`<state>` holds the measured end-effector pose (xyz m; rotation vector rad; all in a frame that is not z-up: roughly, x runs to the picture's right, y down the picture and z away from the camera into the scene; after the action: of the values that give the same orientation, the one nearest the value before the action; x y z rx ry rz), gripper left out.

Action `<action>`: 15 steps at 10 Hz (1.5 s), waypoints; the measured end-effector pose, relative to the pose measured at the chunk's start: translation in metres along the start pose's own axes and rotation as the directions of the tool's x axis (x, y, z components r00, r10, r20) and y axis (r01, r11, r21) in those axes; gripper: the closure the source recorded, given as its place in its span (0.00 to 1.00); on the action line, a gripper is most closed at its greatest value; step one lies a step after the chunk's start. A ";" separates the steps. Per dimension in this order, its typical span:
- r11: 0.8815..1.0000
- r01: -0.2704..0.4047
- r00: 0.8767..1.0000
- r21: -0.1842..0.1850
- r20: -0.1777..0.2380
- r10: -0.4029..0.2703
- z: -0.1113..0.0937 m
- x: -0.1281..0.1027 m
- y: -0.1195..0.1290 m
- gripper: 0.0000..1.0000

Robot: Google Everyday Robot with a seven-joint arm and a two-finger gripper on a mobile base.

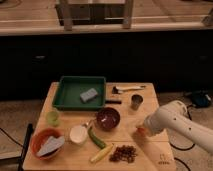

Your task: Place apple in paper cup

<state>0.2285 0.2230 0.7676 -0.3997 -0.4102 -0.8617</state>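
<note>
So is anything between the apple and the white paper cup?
Yes. The long green cucumber lies beside the short white paper cup, across the straight line from the small orange-red apple at the robot's hand. The round dark brown bowl sits just behind that line. Lifted over, neither should likely block.

A kitchen-like robot test space: a wooden table [149, 106] laid with tableware (green tray [67, 98], brown bowl [108, 118]) stands before a dark counter [75, 55]. The gripper [142, 130] hangs over the table's right side.
</note>
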 end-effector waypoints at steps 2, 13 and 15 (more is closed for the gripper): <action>1.000 0.015 1.000 -0.002 -0.005 -0.015 -0.005 -0.001 -0.003 1.00; 0.992 0.121 0.992 -0.024 -0.030 -0.122 -0.051 -0.013 -0.050 1.00; 0.990 0.139 0.990 -0.028 -0.031 -0.140 -0.054 -0.018 -0.058 1.00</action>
<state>0.1822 0.1736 0.7231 -0.3836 -0.4006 -1.0096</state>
